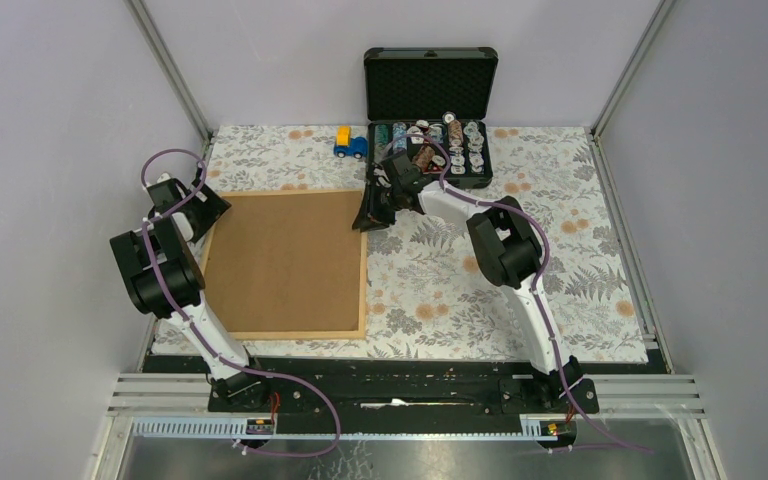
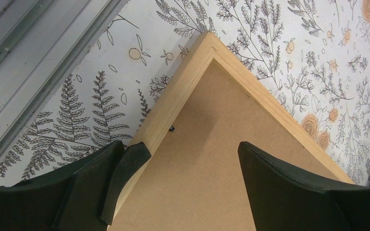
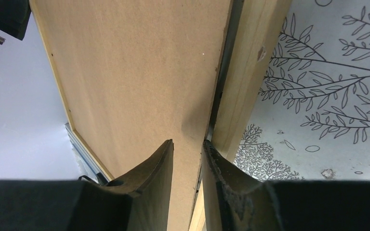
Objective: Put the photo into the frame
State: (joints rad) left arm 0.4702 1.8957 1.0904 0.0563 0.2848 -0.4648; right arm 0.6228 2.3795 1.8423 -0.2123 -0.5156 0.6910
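The frame [image 1: 290, 335] of light wood lies flat on the floral mat, and a plain brown backing sheet [image 1: 285, 260] fills it. The photo is out of view. My left gripper [image 1: 203, 212] stands open at the frame's far left corner. In the left wrist view its left finger pad [image 2: 125, 163] rests against the wooden rail [image 2: 183, 82] and its right finger [image 2: 270, 183] hangs over the backing sheet [image 2: 207, 120]. My right gripper [image 3: 188, 143] is at the far right corner, jaws narrowly apart. Its right fingertip [image 3: 209, 154] sits at the seam between the backing sheet [image 3: 135, 72] and the rail [image 3: 250, 62]; nothing is gripped.
An open black case [image 1: 430, 110] with round chips stands at the back, just behind the right gripper. A blue and yellow toy car [image 1: 350, 143] sits left of it. Walls and metal posts close in the table on three sides.
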